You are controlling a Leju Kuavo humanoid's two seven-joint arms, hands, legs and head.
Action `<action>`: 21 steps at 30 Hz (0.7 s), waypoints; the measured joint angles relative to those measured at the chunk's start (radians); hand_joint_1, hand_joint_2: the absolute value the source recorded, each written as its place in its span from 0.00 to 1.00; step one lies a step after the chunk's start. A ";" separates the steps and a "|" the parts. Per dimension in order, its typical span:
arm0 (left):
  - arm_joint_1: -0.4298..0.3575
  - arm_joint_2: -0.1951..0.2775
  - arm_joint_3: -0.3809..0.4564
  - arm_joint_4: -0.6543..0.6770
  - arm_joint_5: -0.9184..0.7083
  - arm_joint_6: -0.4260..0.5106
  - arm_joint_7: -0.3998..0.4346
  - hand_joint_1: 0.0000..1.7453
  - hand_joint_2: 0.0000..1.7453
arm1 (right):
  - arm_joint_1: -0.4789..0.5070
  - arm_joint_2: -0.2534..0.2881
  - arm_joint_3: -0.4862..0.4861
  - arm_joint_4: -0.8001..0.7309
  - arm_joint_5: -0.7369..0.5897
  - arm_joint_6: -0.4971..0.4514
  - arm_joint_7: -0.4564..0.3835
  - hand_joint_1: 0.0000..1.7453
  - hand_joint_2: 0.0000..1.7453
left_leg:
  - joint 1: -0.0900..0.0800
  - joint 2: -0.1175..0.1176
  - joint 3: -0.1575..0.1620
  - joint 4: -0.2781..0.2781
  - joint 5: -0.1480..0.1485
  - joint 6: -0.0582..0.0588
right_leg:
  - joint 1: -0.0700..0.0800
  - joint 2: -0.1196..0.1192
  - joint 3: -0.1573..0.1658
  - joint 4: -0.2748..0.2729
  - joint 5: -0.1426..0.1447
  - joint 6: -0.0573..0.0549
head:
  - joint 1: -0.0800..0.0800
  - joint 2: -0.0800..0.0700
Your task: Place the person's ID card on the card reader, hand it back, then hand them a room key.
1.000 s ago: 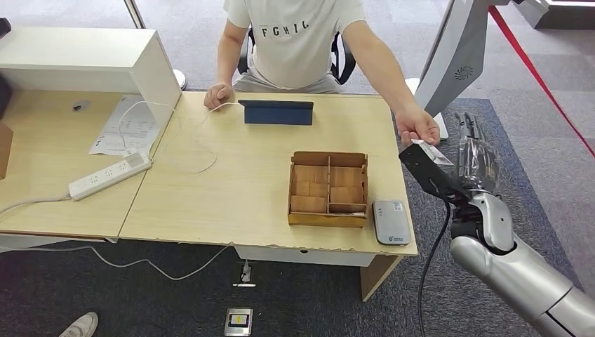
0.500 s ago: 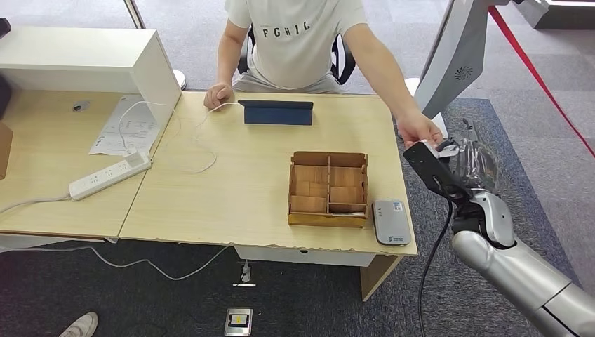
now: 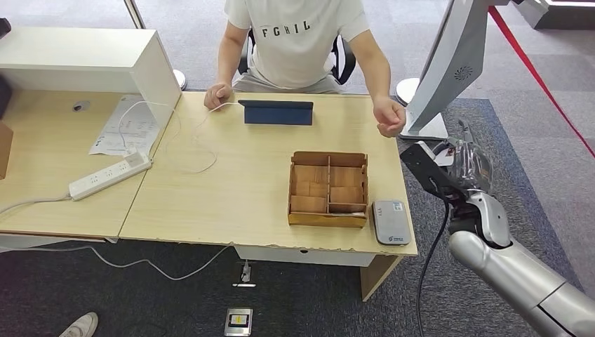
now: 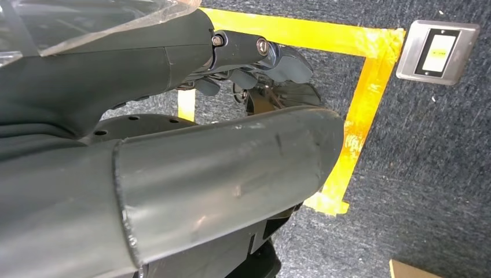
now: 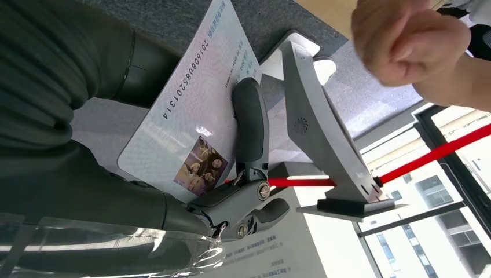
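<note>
one id card sits pinched in our right hand, a dark finger pressed across its face, off the table's right edge. we see the card reader beside the wooden tray. our left hand hangs open with nothing in it. the person's hand is apart from the card.

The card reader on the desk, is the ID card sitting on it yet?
No, the card reader lies bare on the desk, and the right hand holds the ID card off past the desk's edge.
</note>
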State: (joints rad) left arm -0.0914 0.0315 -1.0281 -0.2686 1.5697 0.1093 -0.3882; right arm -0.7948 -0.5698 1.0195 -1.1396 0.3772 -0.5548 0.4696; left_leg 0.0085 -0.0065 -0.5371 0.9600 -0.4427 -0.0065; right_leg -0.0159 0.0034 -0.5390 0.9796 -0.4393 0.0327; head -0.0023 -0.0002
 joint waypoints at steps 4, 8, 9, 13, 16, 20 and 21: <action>0.000 0.000 0.000 0.000 -0.001 -0.003 0.003 0.00 0.00 | 0.016 -0.002 0.002 0.000 -0.004 0.001 0.006 1.00 1.00 | 0.000 0.000 0.000 0.000 0.000 0.000 | 0.000 0.000 0.000 0.000 0.000 0.000 | 0.000 0.000; 0.000 0.001 0.000 0.000 -0.003 -0.007 0.006 0.00 0.00 | 0.052 -0.005 0.011 0.001 -0.015 0.000 0.011 1.00 1.00 | 0.000 0.000 0.000 0.000 0.000 0.000 | 0.000 0.000 0.000 0.000 0.000 0.000 | 0.000 0.000; 0.000 0.001 0.000 0.000 -0.004 -0.008 0.006 0.00 0.00 | 0.062 -0.005 0.013 0.002 -0.018 0.000 0.012 1.00 1.00 | 0.000 0.000 0.000 0.000 0.000 0.000 | 0.000 0.000 0.000 0.000 0.000 0.000 | 0.000 0.000; 0.000 0.004 0.000 0.000 -0.008 -0.010 0.007 0.00 0.00 | 0.093 -0.005 0.022 0.009 -0.032 -0.005 0.010 1.00 1.00 | 0.000 0.000 0.000 0.000 0.000 0.000 | 0.000 0.000 0.000 0.000 0.000 0.000 | 0.000 0.000; 0.000 0.006 0.000 0.000 -0.010 -0.009 0.010 0.00 0.00 | 0.109 -0.005 0.027 0.015 -0.043 -0.009 0.002 1.00 1.00 | 0.000 0.000 0.000 0.000 0.000 0.000 | 0.000 0.000 0.000 0.000 0.000 0.000 | 0.000 0.000; 0.000 0.008 0.000 0.000 -0.005 -0.003 0.016 0.00 0.00 | 0.121 -0.001 0.041 0.023 -0.042 -0.005 -0.013 1.00 1.00 | 0.000 0.000 0.000 0.000 0.000 0.000 | 0.000 0.000 0.000 0.000 0.000 0.000 | 0.000 0.000; 0.000 0.008 0.000 0.001 -0.003 -0.002 0.017 0.00 0.00 | 0.123 0.002 0.045 0.025 -0.039 -0.003 -0.016 1.00 1.00 | 0.000 0.000 0.000 0.000 0.000 0.000 | 0.000 0.000 0.000 0.000 0.000 0.000 | 0.000 0.000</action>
State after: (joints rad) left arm -0.0919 0.0400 -1.0281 -0.2680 1.5664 0.1073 -0.3716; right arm -0.6714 -0.5683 1.0644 -1.1148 0.3385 -0.5578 0.4533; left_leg 0.0086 -0.0064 -0.5371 0.9599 -0.4428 -0.0065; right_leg -0.0158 0.0034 -0.5391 0.9796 -0.4394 0.0327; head -0.0023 -0.0004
